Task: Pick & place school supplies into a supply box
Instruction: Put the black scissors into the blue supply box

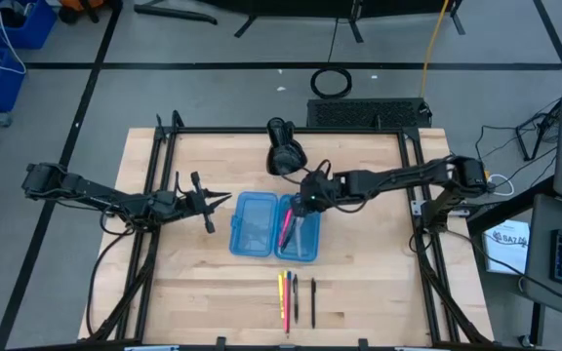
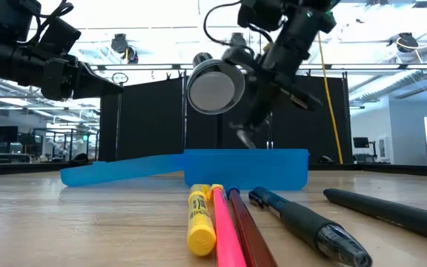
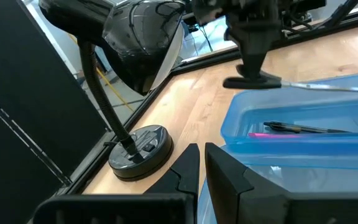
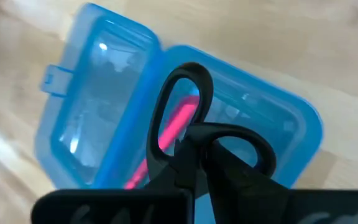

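Note:
The blue supply box (image 1: 273,226) lies open on the table's middle, both halves flat. A pink pen (image 1: 286,229) and a dark pen (image 3: 291,129) lie in its right half. My right gripper (image 1: 305,203) hangs over that half, shut on the small black-handled scissors (image 4: 197,124). Several pens (image 1: 296,297) in yellow, pink, red and black lie side by side near the front edge. My left gripper (image 1: 224,199) waits shut, just left of the box and pointing at it. My right gripper pinches the scissors between its two fingers at the black handles (image 4: 194,142), where the two loops join. The fingers slant down from the table's right. The loops stick out past the fingertips. The scissors hang about level, clear of the box, with a silver blade (image 3: 328,86) showing above the rim.
A bulky black lamp-like object (image 1: 283,151) stands on its round foot (image 3: 138,149) just behind the box, close to my right arm. A black frame (image 1: 154,195) borders the table. Bare wood lies between the box and the row of pens.

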Robot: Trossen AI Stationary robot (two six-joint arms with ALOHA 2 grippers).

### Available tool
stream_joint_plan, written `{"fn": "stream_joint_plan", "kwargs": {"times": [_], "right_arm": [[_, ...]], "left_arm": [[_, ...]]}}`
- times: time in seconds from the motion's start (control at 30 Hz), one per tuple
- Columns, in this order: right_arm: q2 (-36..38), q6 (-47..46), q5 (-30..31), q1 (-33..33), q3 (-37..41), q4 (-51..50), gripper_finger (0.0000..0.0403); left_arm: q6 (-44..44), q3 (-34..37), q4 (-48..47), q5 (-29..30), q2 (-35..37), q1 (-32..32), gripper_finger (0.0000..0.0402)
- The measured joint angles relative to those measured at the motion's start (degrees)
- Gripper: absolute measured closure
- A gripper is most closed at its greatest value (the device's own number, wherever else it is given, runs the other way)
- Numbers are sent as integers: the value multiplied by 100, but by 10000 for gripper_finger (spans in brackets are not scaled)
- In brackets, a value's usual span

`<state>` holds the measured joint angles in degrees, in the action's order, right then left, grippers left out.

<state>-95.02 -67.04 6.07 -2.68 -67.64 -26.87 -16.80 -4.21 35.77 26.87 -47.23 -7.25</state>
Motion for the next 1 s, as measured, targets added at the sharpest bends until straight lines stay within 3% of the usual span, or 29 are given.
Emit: {"fn": "stream_joint_plan", "kwargs": {"times": [0.43,1.0], "right_arm": [[-12,-389,-9,2,724,663,393],[-613,-386,-37,-34,787,695,396]], "left_arm": [[2,0,67,0,0,-1,369],[-68,0,144,-2,0,0,369]]}}
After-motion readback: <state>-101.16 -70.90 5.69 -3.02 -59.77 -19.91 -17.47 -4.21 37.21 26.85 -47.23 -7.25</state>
